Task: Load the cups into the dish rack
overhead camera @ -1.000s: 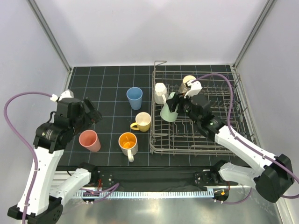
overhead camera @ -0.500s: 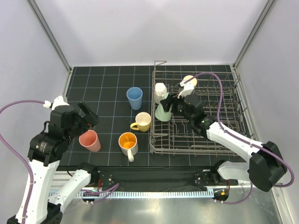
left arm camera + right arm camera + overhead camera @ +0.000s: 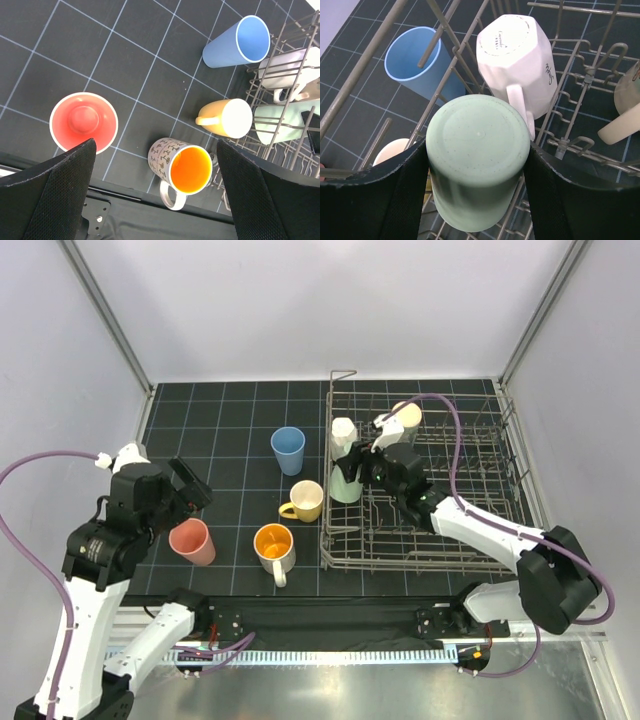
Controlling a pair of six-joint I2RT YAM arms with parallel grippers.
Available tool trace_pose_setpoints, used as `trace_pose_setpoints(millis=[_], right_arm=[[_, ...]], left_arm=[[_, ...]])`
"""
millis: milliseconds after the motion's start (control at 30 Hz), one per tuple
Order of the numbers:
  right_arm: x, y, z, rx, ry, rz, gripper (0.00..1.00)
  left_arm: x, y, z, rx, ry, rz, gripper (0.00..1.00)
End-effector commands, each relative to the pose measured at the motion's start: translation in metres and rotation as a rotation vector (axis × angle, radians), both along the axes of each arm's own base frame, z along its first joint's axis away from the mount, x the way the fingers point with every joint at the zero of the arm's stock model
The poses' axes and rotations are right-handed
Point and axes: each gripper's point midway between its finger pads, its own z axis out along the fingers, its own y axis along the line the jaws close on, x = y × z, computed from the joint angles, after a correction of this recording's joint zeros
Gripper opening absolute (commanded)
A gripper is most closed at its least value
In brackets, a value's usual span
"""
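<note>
- Four of the cups stood loose on the mat outside the dish rack (image 3: pixel 420 562): the blue cup (image 3: pixel 288 448), yellow mug (image 3: pixel 305 500), orange-lined mug (image 3: pixel 273 543) and pink cup (image 3: pixel 190 540). A white mug (image 3: pixel 512 55) and a cream cup (image 3: pixel 405 415) already sat in the rack's far-left part.
- The right gripper (image 3: pixel 475 200) had its fingers clamped on the pale green cup (image 3: pixel 477 150). It held the cup bottom-up over the rack's left rows, just beside the white mug.
- To my eye the cup's rim could snag a tine or the side wire and tip over instead of seating, because the wires crowded in close.
- It could also nudge the white mug's handle; I could not tell whether the two touched.
- A smooth, tapered cup might slip if let go too high.
- The left gripper (image 3: pixel 192 483) hung wide open and empty above the pink cup. An off-centre drop would shove that cup or clip the orange-lined mug.
- The black mat (image 3: pixel 220 420) was flat, with a pale grid.
- Plain white walls (image 3: pixel 330 300) closed in three sides, with metal struts in the corners.
</note>
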Motion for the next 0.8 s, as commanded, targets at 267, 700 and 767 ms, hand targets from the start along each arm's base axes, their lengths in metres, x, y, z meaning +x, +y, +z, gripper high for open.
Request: trace_pose_setpoints(millis=[267,700,767], right_arm=[[0.012,0.011,0.023,-0.102,-0.151,0.037,0.04],[0.014,0.016,0.007,-0.189,-0.133,0.019,0.18],[0.013,0.017,0.004,-0.199,-0.127,0.02,0.19]], left_arm=[[0.008,-0.004,0.007,0.007,-0.025,-0.029,1.0],[0.002,-0.005,0.004,0.008,-0.009,-0.046,1.0],[0.001,-0.005,0.005,0.007,-0.009,-0.047,1.0]])
